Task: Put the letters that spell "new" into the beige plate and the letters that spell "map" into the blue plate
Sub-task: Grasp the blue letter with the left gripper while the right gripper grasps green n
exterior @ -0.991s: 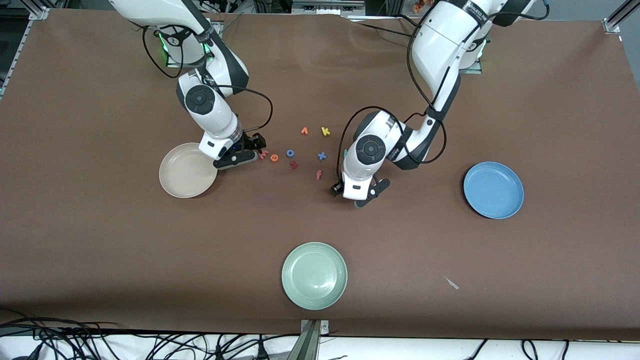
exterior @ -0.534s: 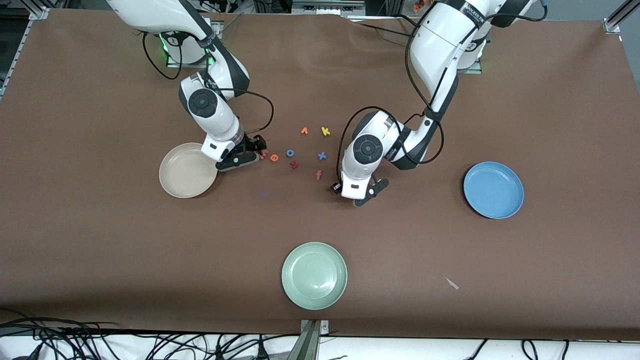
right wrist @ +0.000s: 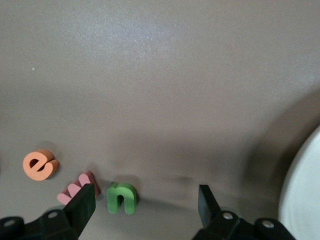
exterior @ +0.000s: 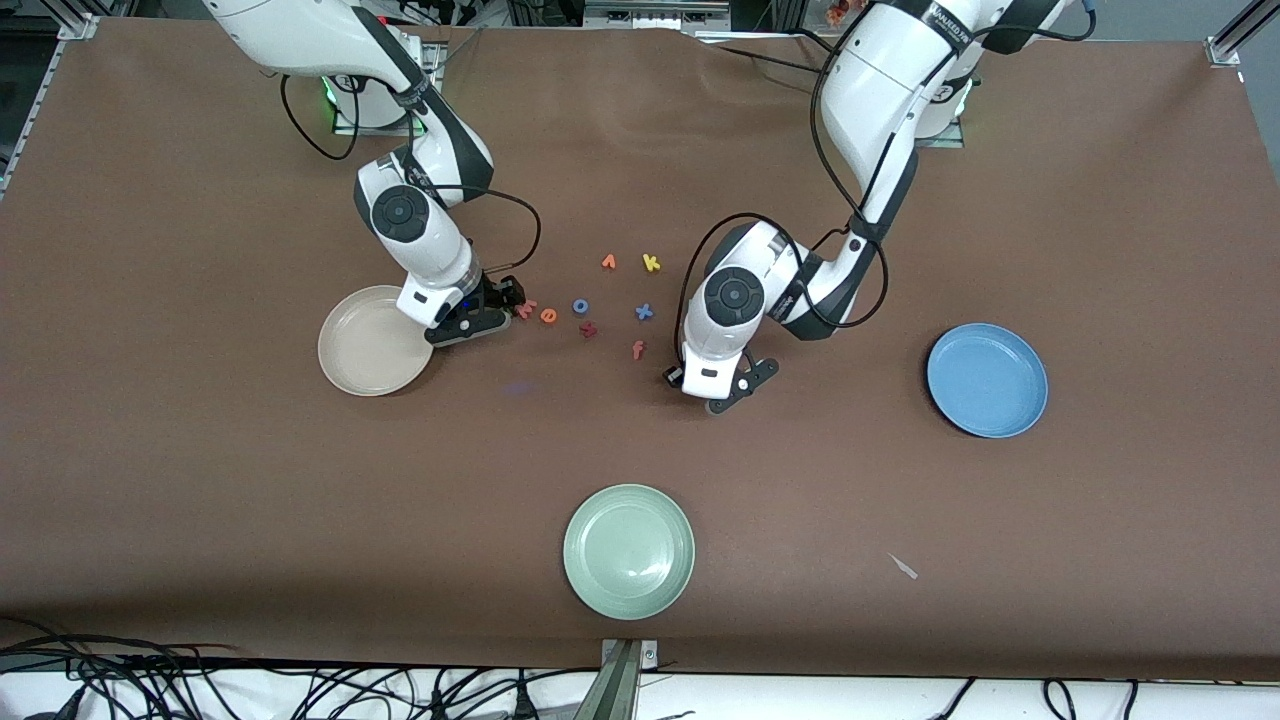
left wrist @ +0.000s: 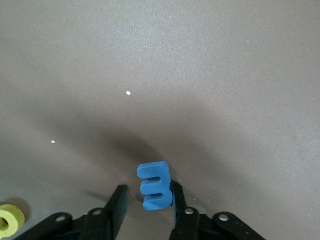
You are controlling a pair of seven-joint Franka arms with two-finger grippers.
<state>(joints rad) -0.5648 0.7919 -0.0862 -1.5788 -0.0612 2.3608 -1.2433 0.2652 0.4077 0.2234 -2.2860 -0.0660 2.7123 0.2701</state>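
In the left wrist view the blue m (left wrist: 155, 185) stands on edge between the fingers of my left gripper (left wrist: 148, 192). One finger touches it and a gap remains at the other. A yellow letter (left wrist: 10, 220) lies close by. In the front view my left gripper (exterior: 720, 392) is down at the table between the letters and the blue plate (exterior: 987, 380). My right gripper (right wrist: 145, 195) is open wide around the green n (right wrist: 121, 197). The pink w (right wrist: 75, 186) lies by one finger, with the orange e (right wrist: 40, 164) past it. The beige plate (exterior: 345, 350) is beside the right gripper (exterior: 478, 320).
Loose letters lie between the arms: blue o (exterior: 581, 306), dark red letter (exterior: 589, 328), blue x (exterior: 644, 311), orange f (exterior: 638, 349), orange v (exterior: 608, 262), yellow k (exterior: 651, 263). A pale green plate (exterior: 628, 550) sits near the front edge.
My left gripper's fingers have drawn in around the blue m. My right gripper has shifted slightly toward the beige plate and stays open.
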